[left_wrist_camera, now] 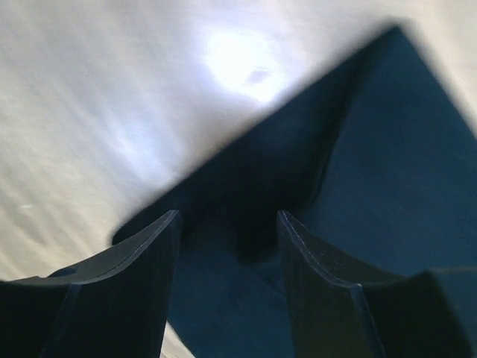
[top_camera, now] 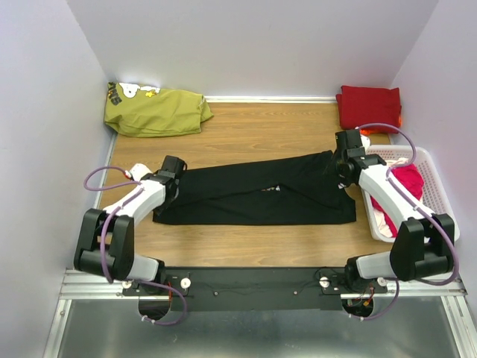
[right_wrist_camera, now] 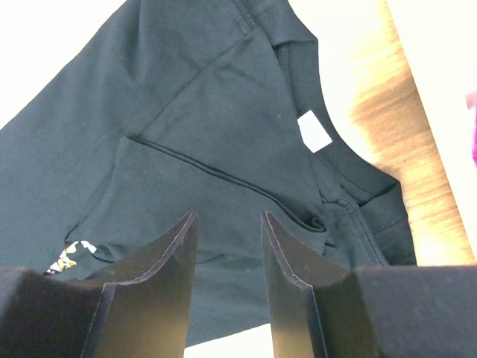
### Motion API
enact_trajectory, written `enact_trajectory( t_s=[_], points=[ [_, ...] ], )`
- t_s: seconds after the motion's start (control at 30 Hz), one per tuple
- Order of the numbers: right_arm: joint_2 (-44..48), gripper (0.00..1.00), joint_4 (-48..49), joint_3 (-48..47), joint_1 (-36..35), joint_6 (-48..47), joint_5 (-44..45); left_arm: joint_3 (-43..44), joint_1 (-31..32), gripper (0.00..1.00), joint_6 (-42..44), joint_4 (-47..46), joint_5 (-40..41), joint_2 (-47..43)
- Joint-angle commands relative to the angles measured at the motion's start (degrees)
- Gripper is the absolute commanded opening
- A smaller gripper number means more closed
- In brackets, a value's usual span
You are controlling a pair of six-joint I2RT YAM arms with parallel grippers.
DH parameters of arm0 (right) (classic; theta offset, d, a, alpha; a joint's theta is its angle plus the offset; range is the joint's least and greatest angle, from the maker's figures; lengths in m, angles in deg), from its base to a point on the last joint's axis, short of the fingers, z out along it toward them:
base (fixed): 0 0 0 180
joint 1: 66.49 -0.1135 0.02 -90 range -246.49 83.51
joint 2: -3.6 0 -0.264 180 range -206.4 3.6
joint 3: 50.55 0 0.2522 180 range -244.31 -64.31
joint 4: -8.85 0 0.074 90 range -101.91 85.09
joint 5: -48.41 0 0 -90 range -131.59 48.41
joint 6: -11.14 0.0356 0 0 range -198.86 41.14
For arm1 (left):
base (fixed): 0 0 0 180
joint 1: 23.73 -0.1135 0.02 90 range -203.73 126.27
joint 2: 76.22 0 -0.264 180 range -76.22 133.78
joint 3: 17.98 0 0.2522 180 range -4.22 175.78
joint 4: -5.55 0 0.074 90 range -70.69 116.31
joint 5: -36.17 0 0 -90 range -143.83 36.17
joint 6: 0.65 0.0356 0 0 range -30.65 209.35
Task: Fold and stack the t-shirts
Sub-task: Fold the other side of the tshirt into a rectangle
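Wooden table [top_camera: 253, 127], with the black t-shirt [top_camera: 253, 198] laid lengthwise across it between my two grippers.
At my right a white basket [top_camera: 436, 186] holds pink shirts [top_camera: 408, 179]. An olive shirt [top_camera: 156, 112] lies far left and a folded dark red shirt [top_camera: 369, 107] far right. My left gripper [left_wrist_camera: 227, 216] is over the black t-shirt's left end and my right gripper [right_wrist_camera: 229, 216] over its collar end, both with fingers apart, pinching nothing.

The black t-shirt [top_camera: 253, 198] is matt soft cloth, the table [top_camera: 253, 130] smooth wood, the basket [top_camera: 441, 198] white plastic.
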Motion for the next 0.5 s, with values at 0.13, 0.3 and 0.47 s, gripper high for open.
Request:
enact_trajectory(
  t_s=[0.13, 0.3, 0.47],
  points=[
    [-4.9, 0.48, 4.1, -3.8, -1.0, -1.5, -1.8, 2.7, 3.5, 0.62, 11.5, -12.3, -0.8, -6.0],
    [-11.1, 0.48, 6.9, -6.1, -1.8, -2.5, -2.8, 5.4, 3.5, 0.62, 14.9, -14.7, -3.6, 1.9],
    [-16.9, 0.48, 8.4, -8.6, -3.3, -2.8, -3.4, 10.9, 3.4, 0.62, 14.6, -13.6, -5.8, 14.9]
  ],
)
